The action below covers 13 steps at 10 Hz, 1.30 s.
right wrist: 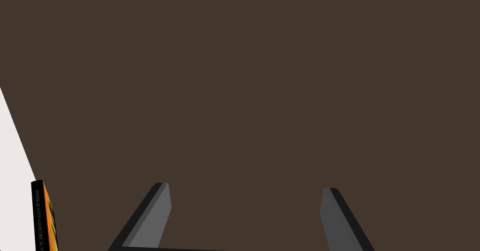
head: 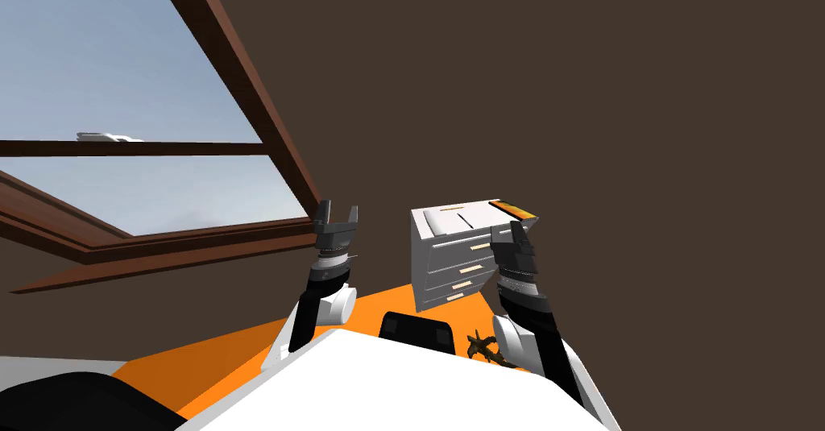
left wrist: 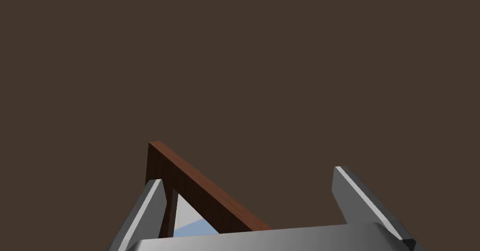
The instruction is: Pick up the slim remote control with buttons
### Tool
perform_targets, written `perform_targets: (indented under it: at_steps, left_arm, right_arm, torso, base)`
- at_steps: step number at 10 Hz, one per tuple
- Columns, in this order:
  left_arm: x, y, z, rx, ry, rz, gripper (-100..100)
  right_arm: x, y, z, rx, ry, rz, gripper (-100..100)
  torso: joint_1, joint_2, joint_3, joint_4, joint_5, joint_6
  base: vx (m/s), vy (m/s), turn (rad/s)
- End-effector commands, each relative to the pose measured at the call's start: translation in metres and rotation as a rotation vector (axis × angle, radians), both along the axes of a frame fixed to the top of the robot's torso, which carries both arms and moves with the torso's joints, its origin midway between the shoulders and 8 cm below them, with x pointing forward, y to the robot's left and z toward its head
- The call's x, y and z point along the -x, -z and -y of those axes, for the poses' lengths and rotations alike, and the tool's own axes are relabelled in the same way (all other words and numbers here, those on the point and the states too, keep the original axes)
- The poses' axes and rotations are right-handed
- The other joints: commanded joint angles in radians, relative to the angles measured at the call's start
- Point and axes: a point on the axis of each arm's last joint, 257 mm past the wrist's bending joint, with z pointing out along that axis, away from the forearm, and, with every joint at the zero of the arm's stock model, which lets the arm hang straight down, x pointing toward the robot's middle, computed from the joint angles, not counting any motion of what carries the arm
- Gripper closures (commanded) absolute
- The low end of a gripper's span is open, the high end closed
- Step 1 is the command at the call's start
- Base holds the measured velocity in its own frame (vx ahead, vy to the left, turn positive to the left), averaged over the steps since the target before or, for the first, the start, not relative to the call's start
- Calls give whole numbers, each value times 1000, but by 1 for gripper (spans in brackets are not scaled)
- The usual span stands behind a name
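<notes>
- Judged step: still the approach. The left gripper and the right gripper are raised before a dark brown wall, fingers apart, holding nothing.
- The right gripper hovers beside the orange-and-black book on top of a grey chest of drawers with tan handles.
- The slim remote control is hard to make out; a thin tan strip on the chest's top may be it.
- The next move calls for a lower look at that top.

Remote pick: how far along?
Done: nothing; left gripper and right gripper are both open and empty. In hand: the right gripper is up beside the book on the white dresser, facing brown wall. To do: locate the remote, too small to tell on the dresser top, then grasp and lift it.
</notes>
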Motion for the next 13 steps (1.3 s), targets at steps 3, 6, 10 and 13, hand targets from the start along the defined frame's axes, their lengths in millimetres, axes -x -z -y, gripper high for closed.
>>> perform_targets:
  at_steps: [3, 6, 10, 13]
  left_arm:
    - [0, 0, 0, 0, 0, 0, 0]
    - [0, 0, 0, 0, 0, 0, 0]
    - [0, 0, 0, 0, 0, 0, 0]
    - [0, 0, 0, 0, 0, 0, 0]
  right_arm:
    - [6, 14, 16, 70, -26, -19, -100]
    - [15, 28, 39, 140, -47, -46, -100]
    - [29, 42, 69, 234, -78, -90, -100]
    - [40, 50, 90, 311, -108, -134, -100]
  torso:
    - [3, 1, 1, 0, 1, 0]
    - [4, 1, 1, 0, 1, 0]
    - [4, 1, 0, 0, 1, 0]
    - [4, 1, 1, 0, 1, 0]
  base:
    - [-17, 46, 6]
    - [-18, 71, 15]
    - [-9, 71, 20]
    - [-12, 66, 30]
